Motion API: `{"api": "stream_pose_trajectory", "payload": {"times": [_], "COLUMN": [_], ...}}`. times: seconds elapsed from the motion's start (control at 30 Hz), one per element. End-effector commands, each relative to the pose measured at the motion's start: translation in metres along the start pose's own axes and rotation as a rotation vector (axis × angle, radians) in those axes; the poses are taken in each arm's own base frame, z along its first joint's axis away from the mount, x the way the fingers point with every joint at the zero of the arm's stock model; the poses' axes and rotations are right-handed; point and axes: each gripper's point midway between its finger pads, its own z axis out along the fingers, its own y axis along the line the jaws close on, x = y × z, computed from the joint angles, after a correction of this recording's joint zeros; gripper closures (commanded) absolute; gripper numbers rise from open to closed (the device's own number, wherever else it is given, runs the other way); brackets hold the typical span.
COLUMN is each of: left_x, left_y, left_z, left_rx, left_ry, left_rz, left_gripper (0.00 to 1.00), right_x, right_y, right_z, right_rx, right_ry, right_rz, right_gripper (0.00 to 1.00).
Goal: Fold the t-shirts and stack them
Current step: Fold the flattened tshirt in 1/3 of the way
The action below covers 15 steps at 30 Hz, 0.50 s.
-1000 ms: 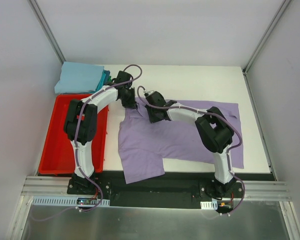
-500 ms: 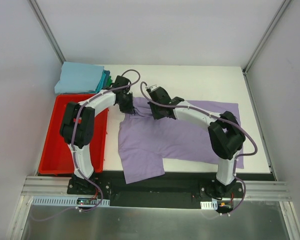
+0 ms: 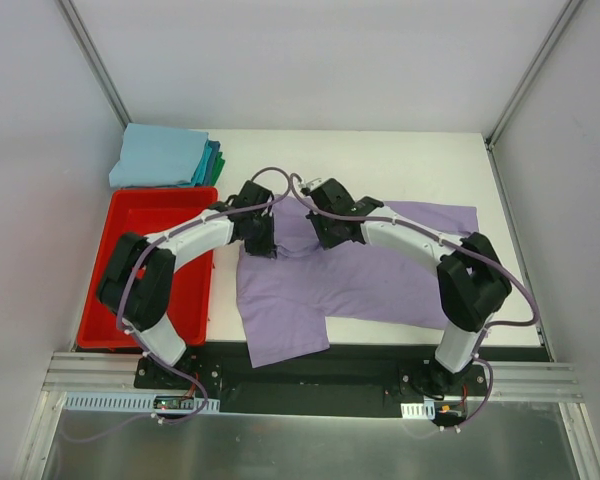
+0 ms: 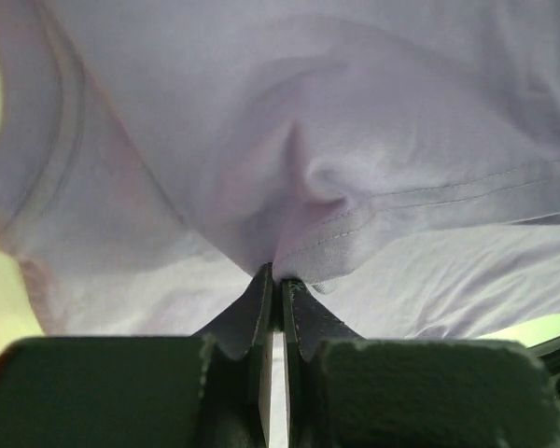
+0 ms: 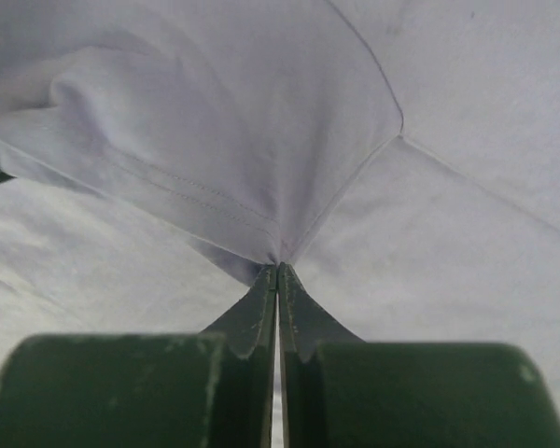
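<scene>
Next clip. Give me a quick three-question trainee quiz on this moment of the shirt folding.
1. True or false: the left gripper and the right gripper are both shut on the lavender t-shirt.
2. Where does the folded stack lie? A: inside the red bin. B: just beyond the red bin. C: on the lavender t-shirt.
3. Fill in: the top shirt of the folded stack is light ____.
Key: 1 true; 2 B; 3 blue.
</scene>
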Motion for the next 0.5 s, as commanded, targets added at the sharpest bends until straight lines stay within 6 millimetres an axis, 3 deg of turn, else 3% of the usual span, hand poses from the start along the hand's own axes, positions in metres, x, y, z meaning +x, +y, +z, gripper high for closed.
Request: {"api": "stream_pose_trajectory", "payload": {"times": [0.0,0.2,0.37,0.47], "left_x": [0.012,0.044,0.054,0.057], "left_y": [0.002,0.007,0.015,0.017], "left_z": [-0.020,-0.018,-0.014,-0.019], "left_rx": [-0.031,-0.107,-0.151,-0.166], "left_ry": [-0.041,0.015,0.058,0.055], "left_rz": [-0.033,-0.022,-0.027,-0.008], "left_gripper": [1.00,1.00,0.99,0.84], "right_x": [0.007,0.026,0.036,0.041], "right_y": [0.003,0.000,0.006,0.006], "right_z": [-0.022,-0.020,-0.018,-0.019], "right_rx": [-0.055,-0.039,-0.075,-0.078], "right_ry": [0.003,0.035,0.046,0.051], "right_rz": [-0.009,0.021,0.049,0.055], "right_gripper": [1.00,0.99,0.91,0.85]}}
